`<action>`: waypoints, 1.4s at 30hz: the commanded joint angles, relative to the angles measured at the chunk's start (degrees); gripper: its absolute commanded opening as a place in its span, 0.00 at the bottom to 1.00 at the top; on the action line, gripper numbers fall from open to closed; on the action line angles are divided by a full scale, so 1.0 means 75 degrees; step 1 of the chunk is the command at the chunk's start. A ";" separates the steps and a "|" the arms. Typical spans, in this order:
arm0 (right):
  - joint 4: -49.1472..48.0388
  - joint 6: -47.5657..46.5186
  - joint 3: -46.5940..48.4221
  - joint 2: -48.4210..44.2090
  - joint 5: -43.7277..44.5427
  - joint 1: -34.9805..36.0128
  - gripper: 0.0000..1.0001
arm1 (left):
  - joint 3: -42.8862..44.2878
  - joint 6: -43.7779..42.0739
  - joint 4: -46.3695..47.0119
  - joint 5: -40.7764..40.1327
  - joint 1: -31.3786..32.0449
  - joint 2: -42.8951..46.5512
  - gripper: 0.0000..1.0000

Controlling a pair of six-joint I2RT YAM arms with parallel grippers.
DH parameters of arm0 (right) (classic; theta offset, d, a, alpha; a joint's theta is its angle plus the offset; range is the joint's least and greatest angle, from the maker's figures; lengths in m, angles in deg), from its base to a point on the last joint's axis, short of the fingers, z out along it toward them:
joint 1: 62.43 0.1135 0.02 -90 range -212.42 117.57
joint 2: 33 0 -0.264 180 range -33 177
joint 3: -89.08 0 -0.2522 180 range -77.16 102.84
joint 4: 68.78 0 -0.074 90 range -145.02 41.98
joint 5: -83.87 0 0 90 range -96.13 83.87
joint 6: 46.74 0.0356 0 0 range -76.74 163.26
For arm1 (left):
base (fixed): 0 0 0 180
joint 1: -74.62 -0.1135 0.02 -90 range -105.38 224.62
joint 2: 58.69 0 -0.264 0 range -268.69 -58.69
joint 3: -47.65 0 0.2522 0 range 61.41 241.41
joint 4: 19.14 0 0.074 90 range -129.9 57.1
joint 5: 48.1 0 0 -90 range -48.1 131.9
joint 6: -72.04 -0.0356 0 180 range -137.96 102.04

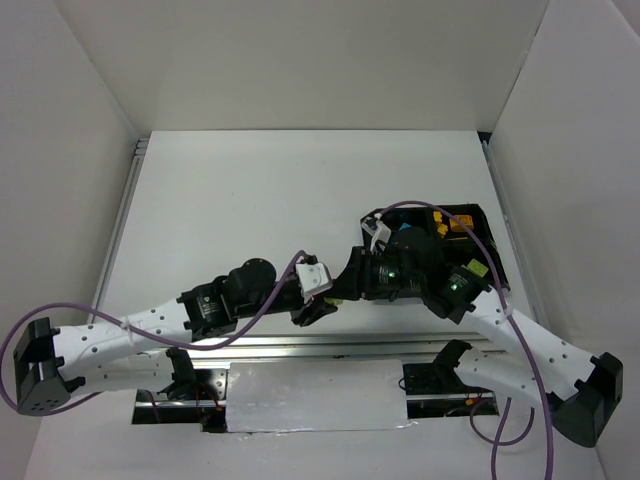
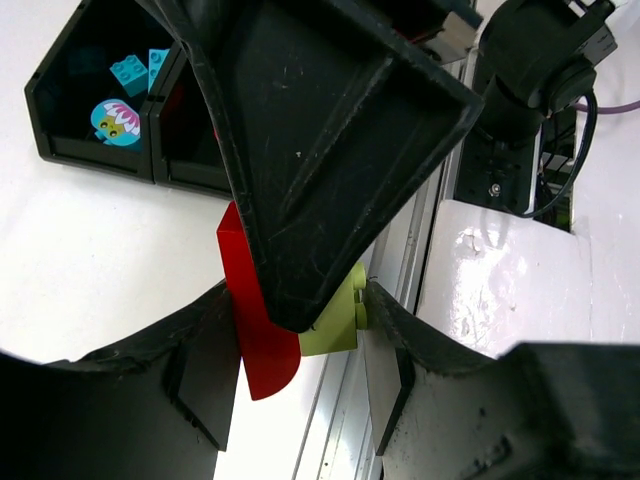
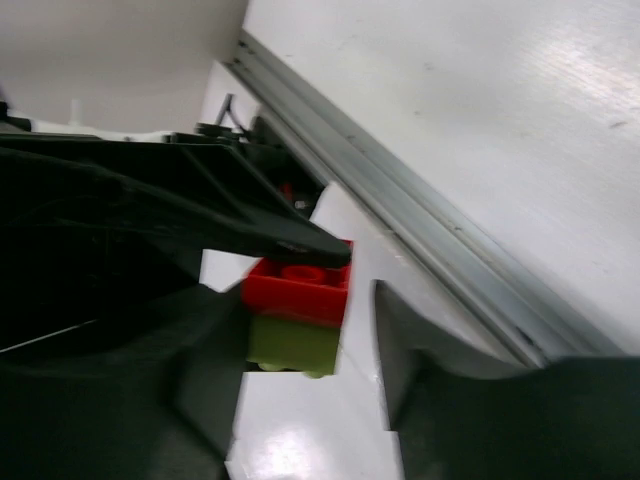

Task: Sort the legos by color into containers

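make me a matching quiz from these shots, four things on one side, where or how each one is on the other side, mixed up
1. red plastic lego brick
2. cyan blue plastic lego bricks
3. right hand
4. black plastic four-compartment tray

a. resting on the white table, on its right side
b. open, a gap beside the bricks
c. inside a tray compartment
d. stuck to a pale green plastic lego brick, held by the left hand

Pairs: 1-d, 2-c, 3-b, 4-a
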 commanded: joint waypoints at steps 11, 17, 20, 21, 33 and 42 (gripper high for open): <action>-0.1575 -0.0198 -0.0509 -0.0728 -0.0163 0.0090 0.00 | 0.0134 0.0315 0.0625 -0.0629 0.0043 0.0314 0.99; -0.2340 -0.1333 -0.1061 -0.2133 0.0201 0.0067 0.00 | 0.0193 0.1754 0.0368 -0.1216 0.0032 0.0829 1.00; -0.2503 -0.2035 -0.1049 -0.2685 -0.0720 0.0055 0.00 | 0.0263 0.2026 0.0098 -0.0633 -0.0015 0.1146 1.00; -0.2539 -0.2224 -0.1014 -0.2769 -0.1016 0.0067 0.00 | 0.0321 0.2050 0.0051 -0.0015 -0.0015 0.1204 1.00; -0.1438 -0.3703 -0.0393 -0.2817 -0.3093 0.0067 0.00 | 0.0345 0.2577 0.1257 0.4057 -0.0039 0.1230 0.96; -0.1684 -0.3656 -0.0358 -0.2594 -0.3467 0.0079 0.00 | 0.0907 0.2800 0.0802 0.4023 -0.0039 0.0152 0.77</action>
